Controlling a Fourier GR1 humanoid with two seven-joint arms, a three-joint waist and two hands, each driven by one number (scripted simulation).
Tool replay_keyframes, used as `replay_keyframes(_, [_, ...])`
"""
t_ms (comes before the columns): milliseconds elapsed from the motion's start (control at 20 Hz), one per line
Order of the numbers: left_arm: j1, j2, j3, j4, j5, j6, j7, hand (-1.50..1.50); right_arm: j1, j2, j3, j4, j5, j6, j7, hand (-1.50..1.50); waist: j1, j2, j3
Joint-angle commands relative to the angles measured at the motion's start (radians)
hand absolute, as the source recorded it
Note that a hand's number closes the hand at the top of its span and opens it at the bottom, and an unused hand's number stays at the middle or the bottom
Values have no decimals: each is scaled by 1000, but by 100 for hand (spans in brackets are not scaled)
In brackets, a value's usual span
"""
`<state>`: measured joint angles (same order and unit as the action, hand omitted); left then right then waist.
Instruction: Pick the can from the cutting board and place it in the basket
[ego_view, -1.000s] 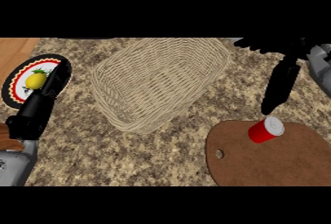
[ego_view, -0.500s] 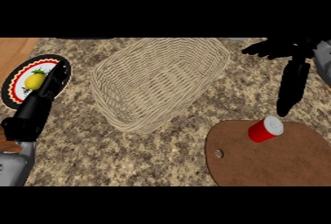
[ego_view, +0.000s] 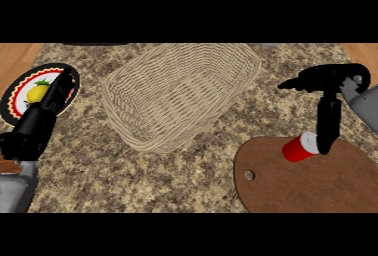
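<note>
Speckled brown-and-tan stone counter (ego_view: 184, 175), with wood showing at the far corners.

Can (ego_view: 299, 149): red body, pale end, a short cylinder standing upright near the far edge of the cutting board (ego_view: 310, 180) (dark brown, oval, matte, 1 small hole near its left edge). Its long axis is vertical, pale end on top.

My right hand (ego_view: 325, 87) is above and beyond the can. The fingers stretch out to the left; the thumb reaches down, its tip at the can's pale end, touching or just beside it, I cannot tell which. Nothing is held; no curl round the can yet.

My left hand (ego_view: 40, 120) lies extended over the plate (ego_view: 15, 97) at far left (red-and-black rim, yellow fruit on it), holding nothing and well apart from the can. The right is plainly the nearer.

Basket (ego_view: 181, 92): woven pale wicker, a rounded rectangle with open weave, left of the can and further back. As I judge it, the carry goes leftward and away from me.
</note>
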<state>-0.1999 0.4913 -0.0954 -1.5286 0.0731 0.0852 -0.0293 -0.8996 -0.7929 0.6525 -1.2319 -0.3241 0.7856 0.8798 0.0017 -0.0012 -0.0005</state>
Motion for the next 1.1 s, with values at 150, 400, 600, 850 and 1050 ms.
replay_keyframes(150, [18,-56,-14,-39,-37,18,31,0,106,29,14,-62,97,6,70,-150,-4,-1,0])
replay_keyframes(400, [19,-52,11,-48,-64,8,37,0,242,-5,-11,-146,192,-12,9,-150,-7,-2,1])
replay_keyframes(600, [28,-39,63,-14,-35,-63,-4,0,189,23,-122,-35,251,63,-53,-150,4,2,0])
replay_keyframes(850, [-13,-121,27,-27,-100,-17,43,0,329,86,-124,-169,365,8,-41,-150,-5,0,0])
replay_keyframes(1050, [41,-94,66,-70,-96,-66,41,0,392,89,-190,-194,431,16,-68,-150,-2,-1,1])
